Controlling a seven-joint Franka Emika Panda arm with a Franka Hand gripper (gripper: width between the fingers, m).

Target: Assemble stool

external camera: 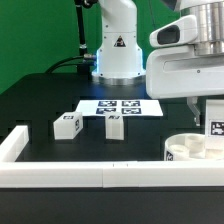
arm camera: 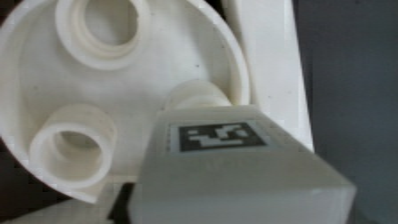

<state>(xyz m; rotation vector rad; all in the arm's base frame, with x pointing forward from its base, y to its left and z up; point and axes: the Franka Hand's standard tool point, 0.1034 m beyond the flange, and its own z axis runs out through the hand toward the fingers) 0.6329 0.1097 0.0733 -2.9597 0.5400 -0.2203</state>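
Note:
The round white seat (external camera: 190, 152) lies at the exterior view's right, inside the front rail. In the wrist view the seat (arm camera: 151, 75) shows three round sockets. A blocky white leg (arm camera: 222, 150) with a square tag stands with its far end at the seat's face, close under the camera. My gripper (external camera: 210, 112) hangs over the seat, shut on this leg (external camera: 214, 126). Its fingers are hidden in the wrist view. Two more legs (external camera: 68, 124) (external camera: 113, 123) lie loose on the black table at the exterior view's left of centre.
A long white border rail (external camera: 60, 175) runs along the front and the exterior view's left side. The marker board (external camera: 118, 107) lies flat behind the loose legs. The arm's base (external camera: 117, 50) stands at the back.

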